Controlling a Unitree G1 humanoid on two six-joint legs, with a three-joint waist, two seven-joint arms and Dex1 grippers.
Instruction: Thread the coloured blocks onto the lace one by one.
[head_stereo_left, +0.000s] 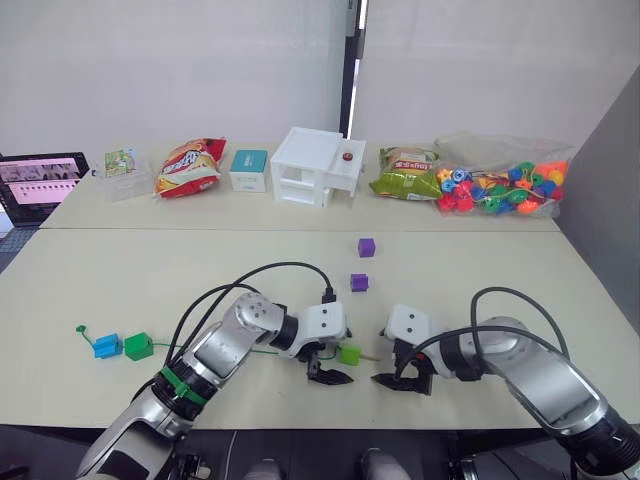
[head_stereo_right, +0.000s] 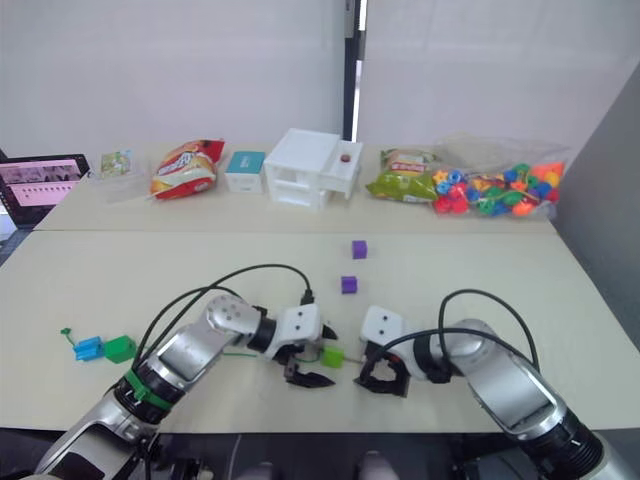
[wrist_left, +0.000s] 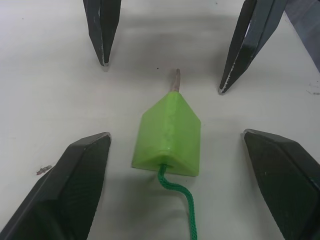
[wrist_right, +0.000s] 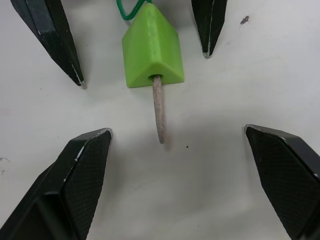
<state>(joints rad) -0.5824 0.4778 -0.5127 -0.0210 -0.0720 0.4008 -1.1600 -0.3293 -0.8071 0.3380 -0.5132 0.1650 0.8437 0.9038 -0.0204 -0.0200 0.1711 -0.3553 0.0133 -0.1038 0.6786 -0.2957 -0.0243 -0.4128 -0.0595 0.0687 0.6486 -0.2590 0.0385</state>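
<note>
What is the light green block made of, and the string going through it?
The light green block looks like matte plastic, smooth with faint ridges, possibly printed. The string looks like twisted green fibre cord. Its stiff tip is pale and smooth, maybe wood or wrapped plastic; hard to tell.

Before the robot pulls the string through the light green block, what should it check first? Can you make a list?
1. Light green block on the lace: ok, the cord goes in one side.
2. Pale tip sticking out the other side: ok.
3. Right gripper open around the tip: ok, not touching it.
4. Left gripper open around the block: ok, not gripping.
5. Earlier blocks threaded: blue block and dark green block sit at the lace's far end; threaded or not, cannot tell.
6. Blocks left: two purple blocks lie loose on the table: not ok yet.
</note>
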